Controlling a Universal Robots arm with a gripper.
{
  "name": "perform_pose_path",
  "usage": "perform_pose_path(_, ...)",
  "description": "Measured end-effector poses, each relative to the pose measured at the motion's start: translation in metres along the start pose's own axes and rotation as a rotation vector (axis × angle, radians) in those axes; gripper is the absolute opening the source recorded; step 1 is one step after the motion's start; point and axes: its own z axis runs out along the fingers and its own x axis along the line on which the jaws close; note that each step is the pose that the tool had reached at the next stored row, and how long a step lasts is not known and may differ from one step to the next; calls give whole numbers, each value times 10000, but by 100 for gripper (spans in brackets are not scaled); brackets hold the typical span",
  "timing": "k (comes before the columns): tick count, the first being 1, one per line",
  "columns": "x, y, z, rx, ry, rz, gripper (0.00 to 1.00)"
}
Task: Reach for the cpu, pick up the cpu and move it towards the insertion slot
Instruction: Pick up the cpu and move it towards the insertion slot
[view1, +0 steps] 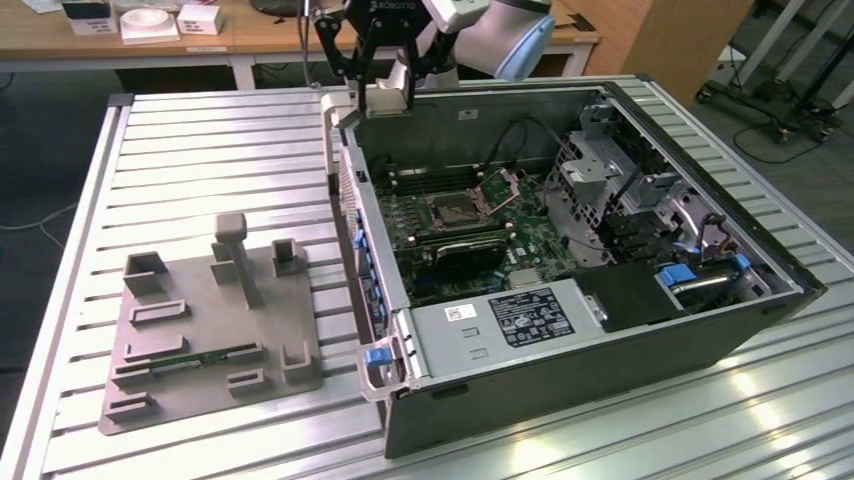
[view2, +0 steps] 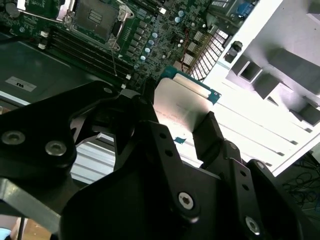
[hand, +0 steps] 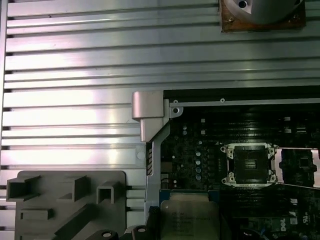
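One chip is what I have in the tool (view2: 182, 127) right now: in the second wrist view its black fingers (view2: 212, 132) are clenched on the cpu (view2: 182, 102), whose pale metal top and coloured rim stand out between them. In the first wrist view I see the same cpu (hand: 190, 215) hanging over the rim of the open computer case (hand: 240, 95), with the insertion slot (hand: 250, 163) apart from it, its silver frame around a dark centre and its hinged plate (hand: 299, 167) swung open to one side. In the exterior view the tool (view1: 383, 95) sits high above the case's far wall (view1: 467, 115), and the pale thing at its tip is probably the cpu, though I can't make it out cleanly there. The insertion slot (view1: 454, 208) lies down on the green board (view1: 534, 260) inside the case. The grey plastic tray (view1: 214, 330) rests on the ribbed metal table (view1: 200, 150) toward the exterior view's left, well apart from the tool.
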Motion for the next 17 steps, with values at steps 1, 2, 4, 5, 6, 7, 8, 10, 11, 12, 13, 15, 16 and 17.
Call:
perform_pose_path(1, -11, 2, 3, 0, -2, 0, 55)
perform_pose_path(2, -22, 4, 5, 0, -2, 0, 55)
perform_pose_path(4, -45, 9, 11, 0, -5, 0, 55)
perform_pose_path(5, -57, 11, 13, 1, -6, 0, 55)
perform_pose_path(6, -68, 13, 16, 0, -7, 0, 55)
perform_pose_path(7, -79, 15, 19, 0, -9, -1, 55)
perform_pose_path(8, -90, 17, 21, 0, -9, 0, 55)
perform_pose_path(10, -112, 21, 27, 0, -13, 0, 55)
perform_pose_path(11, -124, 23, 29, 1, -14, 0, 55)
perform_pose_path(12, -136, 25, 32, 0, -16, -1, 55)
perform_pose_path(13, -146, 27, 34, 0, -18, -1, 55)
perform_pose_path(15, -169, 30, 39, 0, -21, -1, 55)
perform_pose_path(16, -180, 32, 42, -1, -22, 0, 55)
perform_pose_path(17, -192, 35, 44, 0, -24, -1, 55)
